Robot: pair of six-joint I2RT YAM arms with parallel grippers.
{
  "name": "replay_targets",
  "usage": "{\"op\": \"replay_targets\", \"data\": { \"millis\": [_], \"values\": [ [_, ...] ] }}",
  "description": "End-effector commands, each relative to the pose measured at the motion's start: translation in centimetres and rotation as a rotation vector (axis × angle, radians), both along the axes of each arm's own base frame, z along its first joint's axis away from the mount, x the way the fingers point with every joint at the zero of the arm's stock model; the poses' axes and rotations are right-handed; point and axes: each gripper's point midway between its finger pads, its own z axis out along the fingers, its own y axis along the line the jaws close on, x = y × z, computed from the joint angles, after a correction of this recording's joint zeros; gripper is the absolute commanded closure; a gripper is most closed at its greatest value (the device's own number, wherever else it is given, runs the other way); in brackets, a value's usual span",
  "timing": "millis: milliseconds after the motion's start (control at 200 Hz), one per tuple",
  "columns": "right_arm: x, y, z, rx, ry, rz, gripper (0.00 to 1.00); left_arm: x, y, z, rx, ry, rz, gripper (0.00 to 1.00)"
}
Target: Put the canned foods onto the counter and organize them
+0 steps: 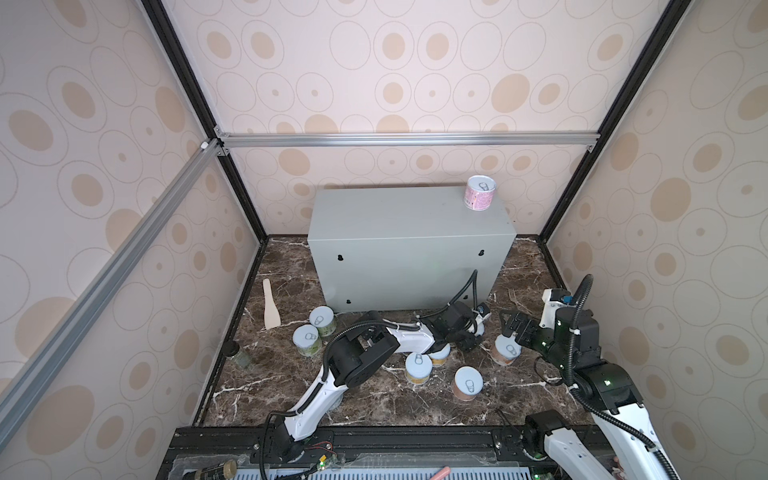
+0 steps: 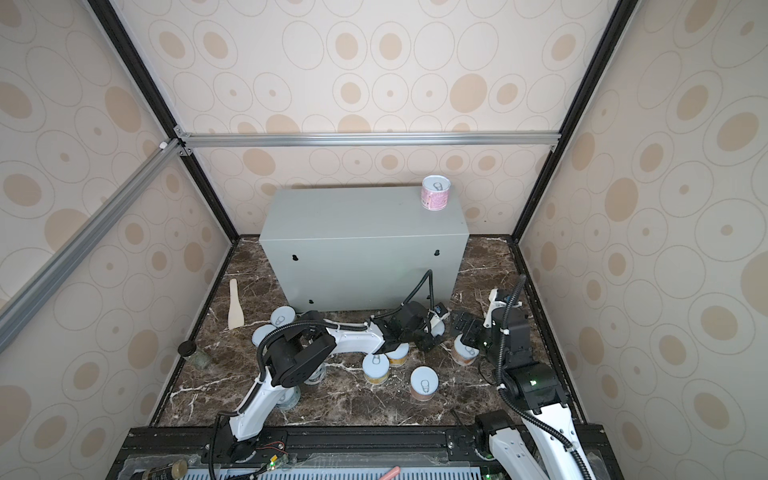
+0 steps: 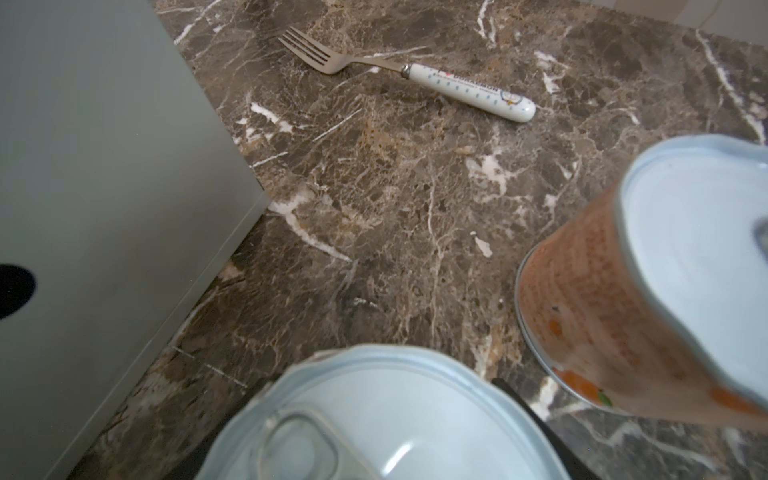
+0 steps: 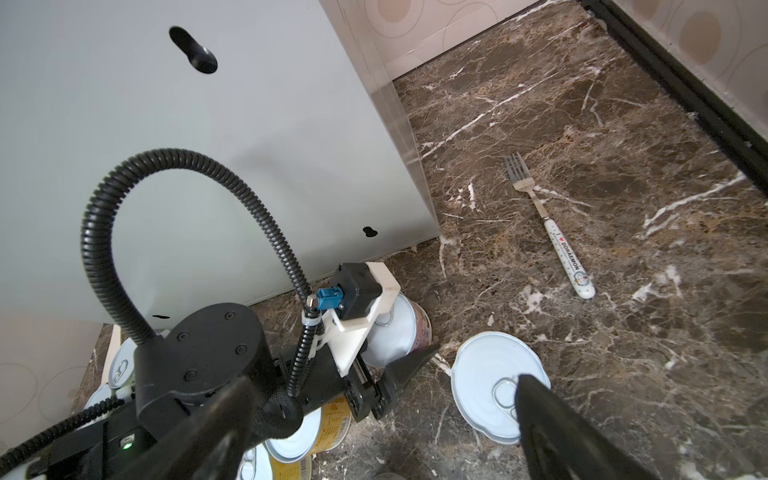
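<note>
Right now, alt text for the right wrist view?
The left gripper brackets a pink can at a front corner of the grey box. The right gripper, open, frames a second can; a fork lies on the marble.

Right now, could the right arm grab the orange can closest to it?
Probably yes: the right gripper hangs open well above the orange can, with nothing between them; the left gripper is at a neighbouring can.

Top cams overhead, wrist cams close, sharing fork (image 3: 465,89)
</note>
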Motion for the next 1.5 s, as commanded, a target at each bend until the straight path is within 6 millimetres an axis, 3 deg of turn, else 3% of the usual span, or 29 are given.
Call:
{"op": "replay_targets", "data": {
  "millis": [0,360,525,765,1005,1220,1495],
  "values": [
    [-0.4,0.1,0.6,0.022,-0.015,0.004,0.0,0.7,-0.6,6.9,-0.102,-0.099,0.0,0.38],
    [-2.2,0.5,3.4,0.048,-0.038,0.042,0.0,-0.7,2.4,14.0,-0.18,-0.143,0.031,0.38],
    [-3.2,1.5,5.2,0.049,-0.083,0.123,0.01,-1.7,4.6,17.0,-0.222,-0.153,0.06,0.38],
    [-4.7,1.4,7.3,0.047,-0.112,0.143,0.01,-3.6,9.0,19.6,-0.215,-0.16,0.112,0.38],
    [-5.0,1.9,5.9,0.058,-0.032,0.163,0.01,-5.3,12.8,23.1,-0.223,-0.168,0.146,0.38],
    [-4.6,2.0,4.8,0.057,-0.006,0.166,0.01,-6.6,14.9,25.3,-0.201,-0.149,0.151,0.38],
    [-2.0,1.5,2.2,0.08,0.017,0.079,0.01,-5.9,15.4,28.8,-0.155,-0.156,0.192,0.38]
  ]
}}
